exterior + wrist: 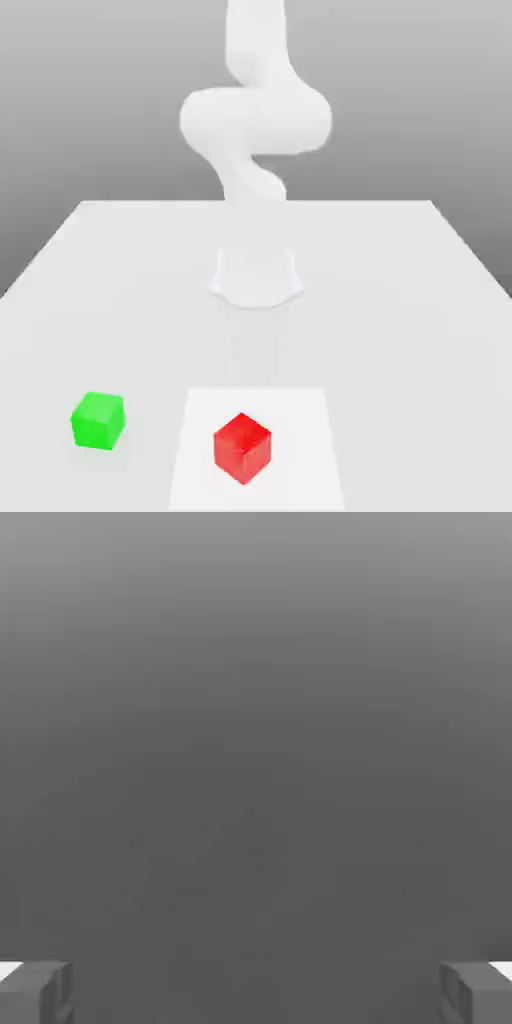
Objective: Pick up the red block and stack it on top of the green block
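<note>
On the pale bench (120, 260) the red block (242, 447) sits near the front edge, turned so that one corner faces the camera, and it rests on a slightly brighter square patch (300, 420) of the surface. The green block (98, 420) stands on the plain bench towards the exterior view's left of the red one, a little farther back; the two are apart, with bare surface between them, and neither is stacked on the other. Both blocks lie flat on their bases. Behind them, about the middle of the bench, the white arm (255, 120) rises from its round base (256, 275) and bends upward out of the top of the picture, well away from either block. In the hand view the pincer (256, 992) has its two grey fingertips (35, 992) at opposite sides of the frame, spread wide, with nothing between them: the pincer is fully open and holds nothing. Past the fingertips there is a plain grey ground shading from lighter to darker. The red block is untouched on its patch, and the top of the green block is bare.
</note>
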Controlling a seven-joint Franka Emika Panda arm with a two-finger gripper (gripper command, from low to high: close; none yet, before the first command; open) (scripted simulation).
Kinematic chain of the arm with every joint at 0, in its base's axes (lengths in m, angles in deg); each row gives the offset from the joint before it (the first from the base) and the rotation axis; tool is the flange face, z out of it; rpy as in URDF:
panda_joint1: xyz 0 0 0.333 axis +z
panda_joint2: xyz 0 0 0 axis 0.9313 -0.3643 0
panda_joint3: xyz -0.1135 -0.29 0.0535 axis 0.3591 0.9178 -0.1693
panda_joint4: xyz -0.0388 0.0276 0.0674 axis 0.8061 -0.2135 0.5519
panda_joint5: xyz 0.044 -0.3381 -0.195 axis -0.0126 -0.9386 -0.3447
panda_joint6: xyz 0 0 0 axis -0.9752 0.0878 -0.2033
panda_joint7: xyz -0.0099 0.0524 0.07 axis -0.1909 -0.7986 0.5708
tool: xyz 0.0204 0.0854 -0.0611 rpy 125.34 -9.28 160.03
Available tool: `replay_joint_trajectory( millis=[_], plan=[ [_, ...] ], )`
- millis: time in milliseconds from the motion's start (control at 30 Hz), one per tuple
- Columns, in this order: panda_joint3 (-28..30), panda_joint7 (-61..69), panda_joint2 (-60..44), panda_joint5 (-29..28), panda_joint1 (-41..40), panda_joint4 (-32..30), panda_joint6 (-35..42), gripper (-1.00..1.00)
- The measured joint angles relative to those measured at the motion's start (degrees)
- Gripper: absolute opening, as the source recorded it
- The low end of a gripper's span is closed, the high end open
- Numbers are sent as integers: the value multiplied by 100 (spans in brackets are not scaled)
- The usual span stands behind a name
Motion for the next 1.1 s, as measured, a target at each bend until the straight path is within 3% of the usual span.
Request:
replay_joint_trajectory(
  millis=[500,767,933,967,1100],
  plan=[
    [1048,3396,-3161,498,991,-1069,-1463,0],
    [1051,4854,-4779,450,932,-1580,-2289,0],
    [613,5320,-5813,952,601,-1459,-3114,0],
    [552,5358,-5917,1002,551,-1444,-3200,-100],
    [551,5355,-5917,998,550,-1444,-3190,-100]
  ],
)
